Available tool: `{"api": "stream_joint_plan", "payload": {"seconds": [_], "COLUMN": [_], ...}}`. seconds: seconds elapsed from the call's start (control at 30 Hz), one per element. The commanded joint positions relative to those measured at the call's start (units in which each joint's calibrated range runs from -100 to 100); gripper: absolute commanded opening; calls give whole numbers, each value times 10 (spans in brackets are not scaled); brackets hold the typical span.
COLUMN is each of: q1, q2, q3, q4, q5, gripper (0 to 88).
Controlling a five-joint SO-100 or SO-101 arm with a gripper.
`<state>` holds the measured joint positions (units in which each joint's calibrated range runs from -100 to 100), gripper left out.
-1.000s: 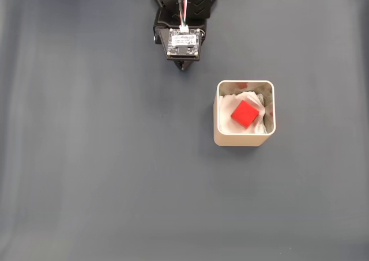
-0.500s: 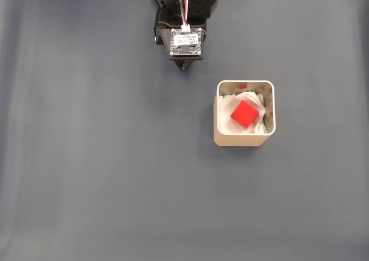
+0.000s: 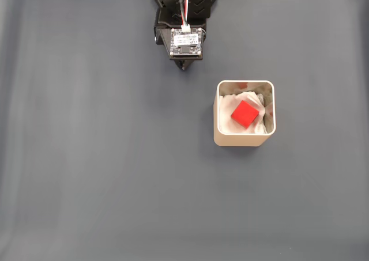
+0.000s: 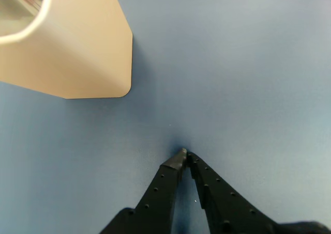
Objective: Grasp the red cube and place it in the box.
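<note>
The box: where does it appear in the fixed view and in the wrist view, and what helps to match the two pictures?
Fixed view: the box stands right of centre on the dark mat, below and right of the arm, with the red cube inside on white padding.
Wrist view: the box fills the upper left corner; its beige wall and rim show.
Shared landmark: the gripper, fingers together, near the box's corner.
</note>
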<state>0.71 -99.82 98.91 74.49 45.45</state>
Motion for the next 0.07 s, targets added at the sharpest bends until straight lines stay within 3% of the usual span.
{"api": "stream_joint_plan", "payload": {"seconds": [0.0,0.03], "q1": [6,6], "q2": [-1,-1], "q3": [9,9], "q4": [13,13], "q5": [2,2], "gripper": [8,8]}}
